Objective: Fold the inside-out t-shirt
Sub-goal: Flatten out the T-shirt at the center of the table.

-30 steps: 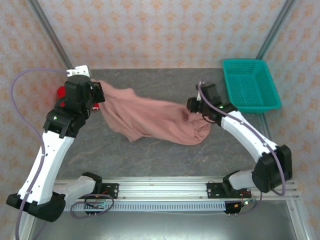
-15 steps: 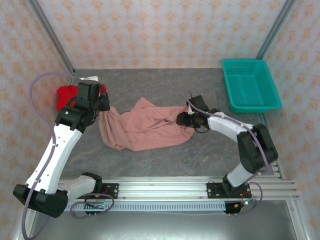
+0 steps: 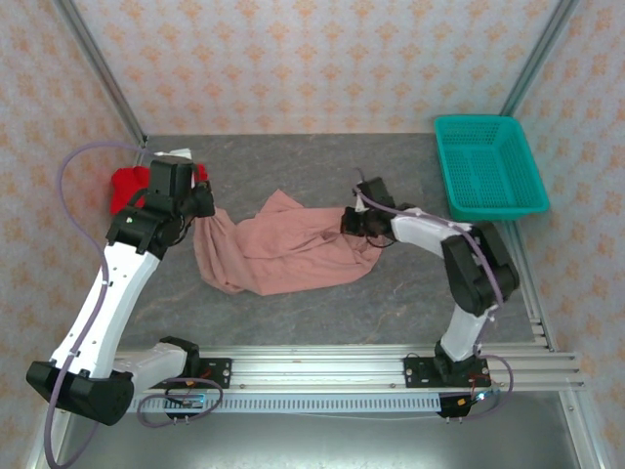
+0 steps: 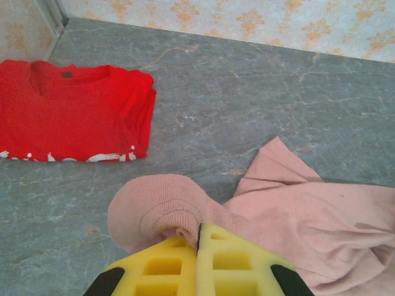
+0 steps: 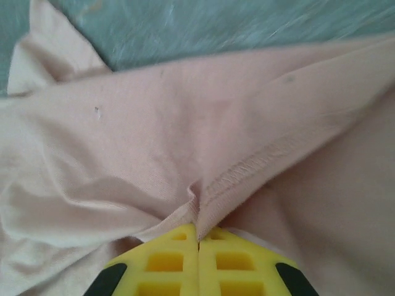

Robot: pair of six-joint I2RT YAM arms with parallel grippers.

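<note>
Where left gripper [image 4: 199, 231] clamps t-shirt [image 3: 283, 249], edge hidden

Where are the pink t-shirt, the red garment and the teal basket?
pink t-shirt [image 3: 293, 249]: top external view, middle of the bunched cloth.
red garment [image 4: 74, 117]: left wrist view, centre of the folded front.
teal basket [image 3: 485, 166]: top external view, bare mesh floor.

- One salmon-pink t-shirt [image 3: 283, 249]
- Two grippers: left gripper [image 4: 199, 231], right gripper [image 5: 197, 229]
- One red garment [image 4: 68, 111], beyond the left gripper
- One teal basket [image 3: 486, 171]
</note>
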